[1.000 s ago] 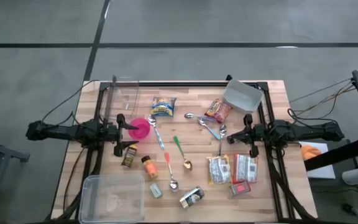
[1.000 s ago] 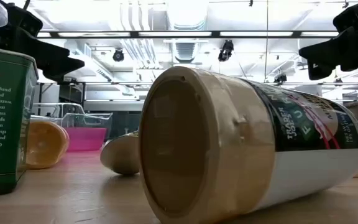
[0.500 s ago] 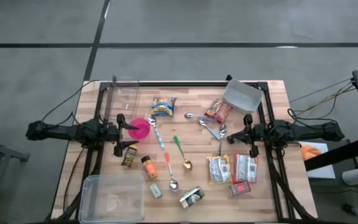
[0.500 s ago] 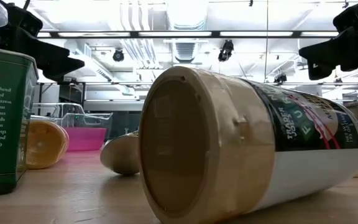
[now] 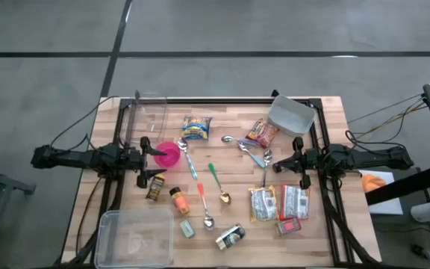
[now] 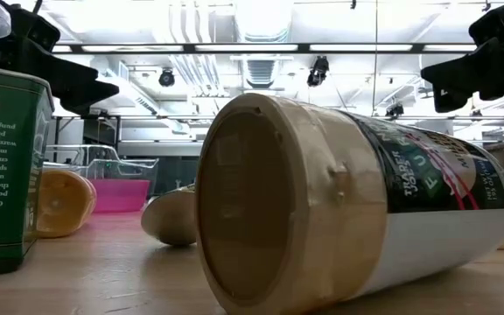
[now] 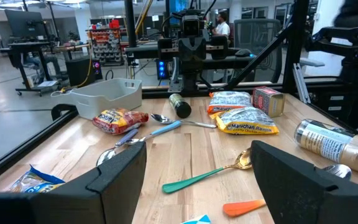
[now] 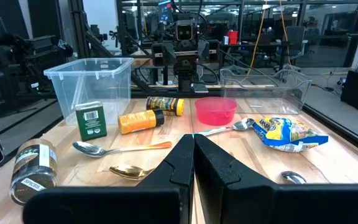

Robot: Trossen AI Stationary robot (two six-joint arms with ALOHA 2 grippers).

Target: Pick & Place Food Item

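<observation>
From above, the wooden table (image 5: 230, 112) is strewn with things: a yellow-and-blue snack bag (image 5: 196, 128), a red snack bag (image 5: 261, 133), 2 noodle packets (image 5: 278, 202), a pink bowl (image 5: 168, 155) and several spoons. The left tool (image 5: 149, 161) waits at the left edge, fingers apart and holding nothing; the right tool (image 5: 297, 162) waits at the right edge, fingers pressed together, empty.

The low view gives what the overhead cannot: a seasoning jar (image 6: 348, 206) lying on its side, base toward the lens (filling most of the picture), beside a green tin (image 6: 3, 166).

The wrist views reach past the table into a workshop of desks, monitors and dark frames; a seated person (image 7: 220, 27) shows far behind.
</observation>
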